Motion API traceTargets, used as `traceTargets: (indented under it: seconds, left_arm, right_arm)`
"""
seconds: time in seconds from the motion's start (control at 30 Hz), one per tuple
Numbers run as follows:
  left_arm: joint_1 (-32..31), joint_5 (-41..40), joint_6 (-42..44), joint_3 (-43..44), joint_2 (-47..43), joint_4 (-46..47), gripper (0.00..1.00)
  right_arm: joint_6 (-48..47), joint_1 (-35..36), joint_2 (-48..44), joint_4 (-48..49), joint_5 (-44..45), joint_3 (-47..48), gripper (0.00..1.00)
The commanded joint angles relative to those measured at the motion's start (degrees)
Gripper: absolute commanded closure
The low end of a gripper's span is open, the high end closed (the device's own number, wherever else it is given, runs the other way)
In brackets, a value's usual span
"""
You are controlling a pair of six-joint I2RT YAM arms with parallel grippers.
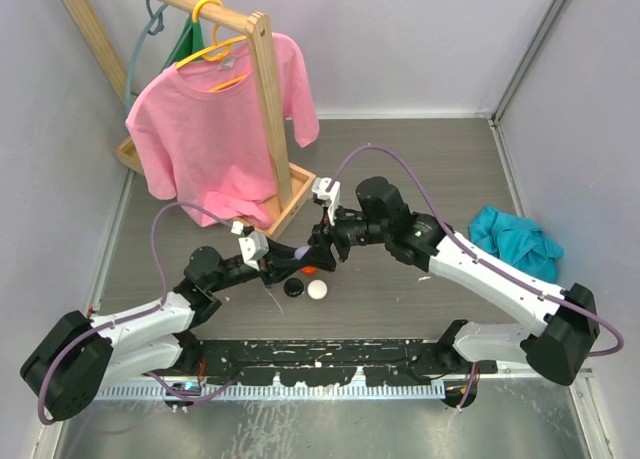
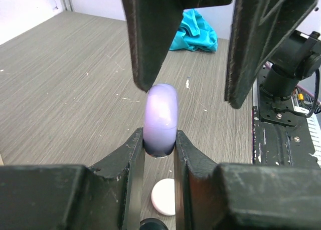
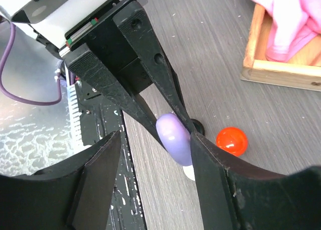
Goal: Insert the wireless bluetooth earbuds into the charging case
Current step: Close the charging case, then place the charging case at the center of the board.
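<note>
A purple round charging case [image 2: 160, 115] is held on edge above the table, and my left gripper [image 2: 159, 137] is shut on its lower rim. My right gripper [image 3: 155, 137] stands open around the same case [image 3: 174, 139]. One of its fingers [image 3: 210, 175] sits right against the case's side and the other is well apart. In the top view both grippers meet at the purple case [image 1: 301, 251] mid-table. Below it lie a white round case [image 1: 317, 289], a black one [image 1: 293, 286] and an orange-red one [image 3: 231, 141]. The earbuds do not show in any view.
A pink T-shirt [image 1: 215, 129] hangs on a wooden rack [image 1: 270, 119] at the back left, its base tray [image 3: 281, 69] near the grippers. A teal cloth [image 1: 515, 241] lies at the right. A black mounting strip [image 1: 320, 359] runs along the near edge.
</note>
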Motion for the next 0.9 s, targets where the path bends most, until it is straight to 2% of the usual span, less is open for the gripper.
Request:
traceTargets:
  seconds: [0.0, 0.23, 0.47, 0.7, 0.87]
  left_arm:
    - [0.37, -3.2, -0.33, 3.04, 0.81, 0.26, 1.0]
    - [0.43, -5.34, -3.38, 7.3, 3.85, -6.4, 0.99]
    - [0.42, -7.39, -11.89, 17.16, 7.46, -22.06, 0.94]
    - [-0.51, -9.86, -23.72, 25.38, 14.46, -36.1, 0.92]
    - [-3.3, -12.66, -29.24, 28.47, 21.03, -40.66, 0.9]
  right_arm:
    - [0.25, 0.31, -4.72, -0.05, 5.99, -1.5, 0.37]
    - [6.69, 0.27, -12.55, 6.73, 31.16, -10.87, 0.28]
    - [11.48, 0.25, -20.36, 12.66, 48.9, -21.76, 0.25]
    - [14.81, 0.24, -29.27, 18.38, 58.53, -33.03, 0.22]
    - [15.44, 0.27, -34.4, 18.89, 61.4, -37.08, 0.21]
